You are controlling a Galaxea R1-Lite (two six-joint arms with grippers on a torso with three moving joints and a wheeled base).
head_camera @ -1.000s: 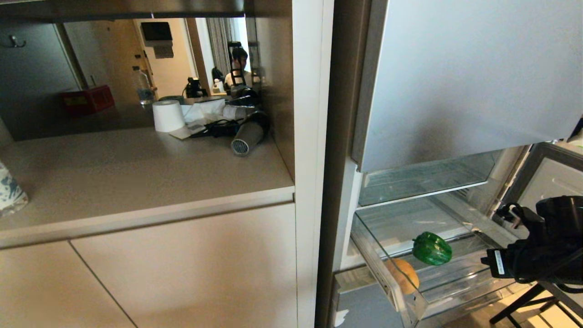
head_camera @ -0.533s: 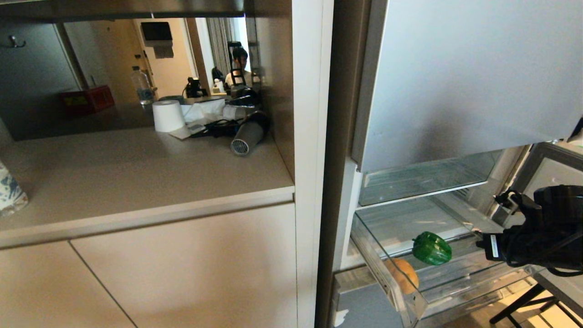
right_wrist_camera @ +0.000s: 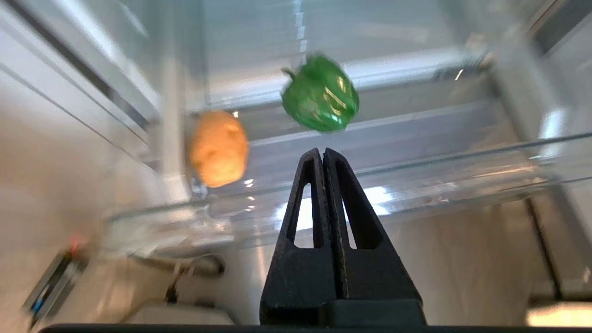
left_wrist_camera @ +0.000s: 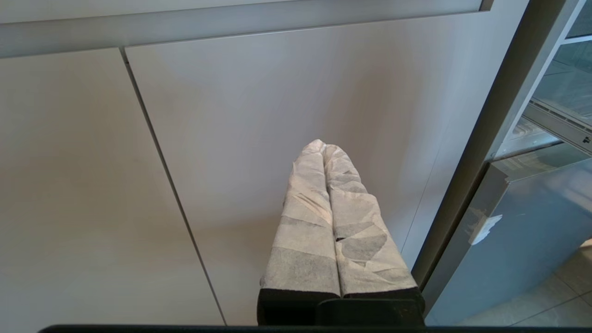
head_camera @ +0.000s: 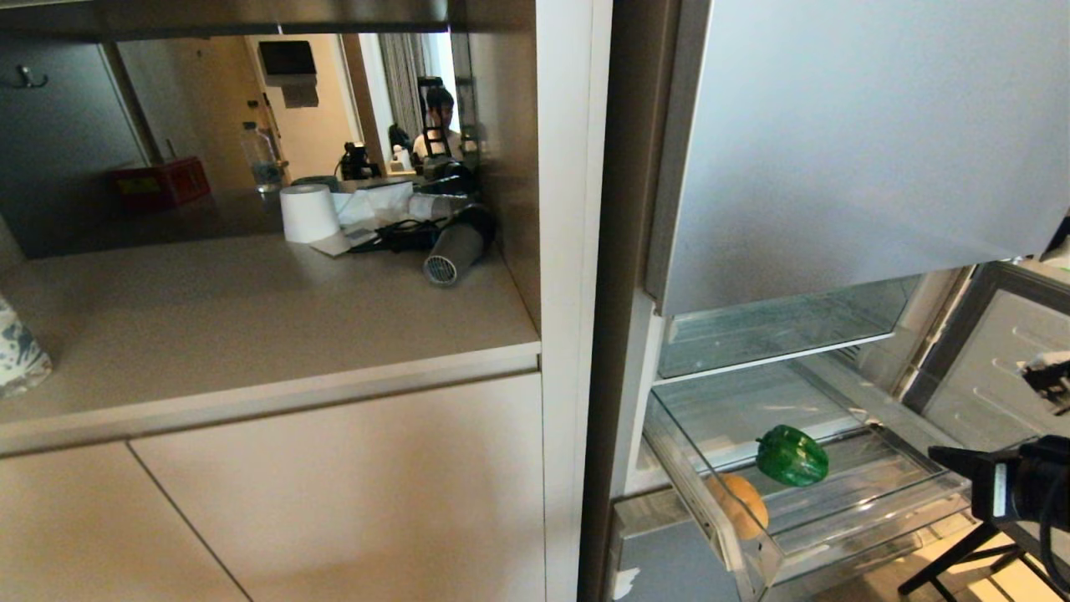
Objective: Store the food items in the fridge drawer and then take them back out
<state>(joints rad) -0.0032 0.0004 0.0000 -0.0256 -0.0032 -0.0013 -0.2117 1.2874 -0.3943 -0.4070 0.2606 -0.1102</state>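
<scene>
Right end effector (right_wrist_camera: 323, 155) pressed together before fridge drawer (head_camera: 869, 522); left end effector (left_wrist_camera: 323, 147) together; no readable writing.

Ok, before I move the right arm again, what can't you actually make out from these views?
- Right gripper: shut; the head view's right edge cuts it partly off, its fingers still showing.
- Left gripper: shut, facing the cabinet door; absent from the head view.
- Potato: partly behind the fridge drawer side wall in the head view.
- Bell pepper: motion-blurred in the right wrist view.
</scene>
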